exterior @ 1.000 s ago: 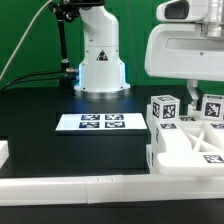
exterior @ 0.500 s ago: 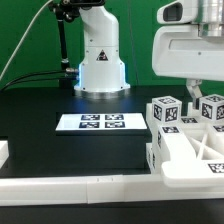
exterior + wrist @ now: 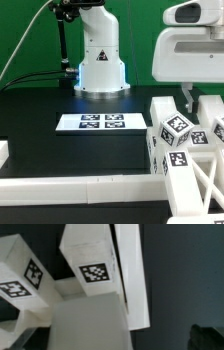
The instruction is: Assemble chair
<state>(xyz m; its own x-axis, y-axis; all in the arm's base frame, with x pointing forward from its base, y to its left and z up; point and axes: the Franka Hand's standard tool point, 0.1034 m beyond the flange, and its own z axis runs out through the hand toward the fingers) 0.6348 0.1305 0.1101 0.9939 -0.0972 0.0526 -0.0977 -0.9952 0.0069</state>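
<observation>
Chair [image 3: 185, 150] sits partly built — legs joined to the slab — just below the gripper [image 3: 197, 100], whose fingers stand spread, holding nothing.

You get two views. The exterior view sits low at the table's [image 3: 60, 150] edge, looking level across the black top toward the arm's base [image 3: 100, 60], with the marker board [image 3: 98, 122] mid-distance. The gripper [image 3: 198, 100] fills that view's right, jaws spread apart. The wrist view looks down past the jaws, very near the chair [image 3: 95, 277]. Both views share the chair [image 3: 185, 150] just below the jaws.
</observation>
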